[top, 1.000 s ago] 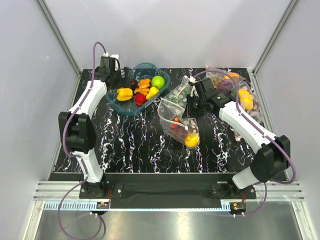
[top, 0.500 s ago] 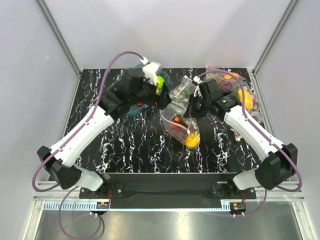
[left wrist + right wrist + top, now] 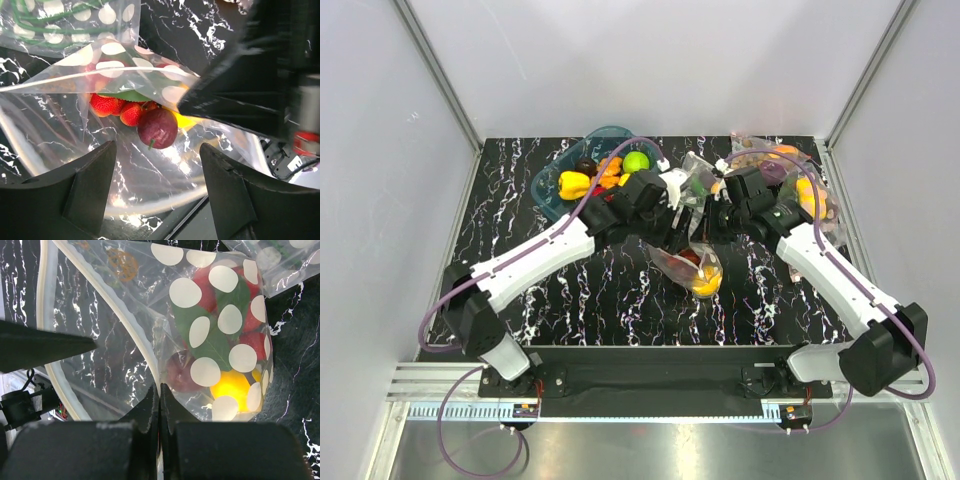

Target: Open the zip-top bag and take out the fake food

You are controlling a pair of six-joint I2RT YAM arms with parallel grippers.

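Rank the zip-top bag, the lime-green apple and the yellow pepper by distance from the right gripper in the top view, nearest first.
1. The zip-top bag: pinched in the right gripper, spreading toward the near side.
2. The lime-green apple: to the back-left of the gripper.
3. The yellow pepper: farther left still.

I'm looking down on the black bench (image 3: 620,300), white marble veins all over it. Pale grey wall panels close it in at 9 o'clock (image 3: 380,180), 12 o'clock (image 3: 650,60) and 3 o'clock (image 3: 915,150). Aluminium posts stand at 11 o'clock (image 3: 435,70) and 1 o'clock (image 3: 865,70). At 6 o'clock there's a ribbed aluminium rail (image 3: 650,385), then a dull grey metal surface (image 3: 650,445). The light is soft and even.
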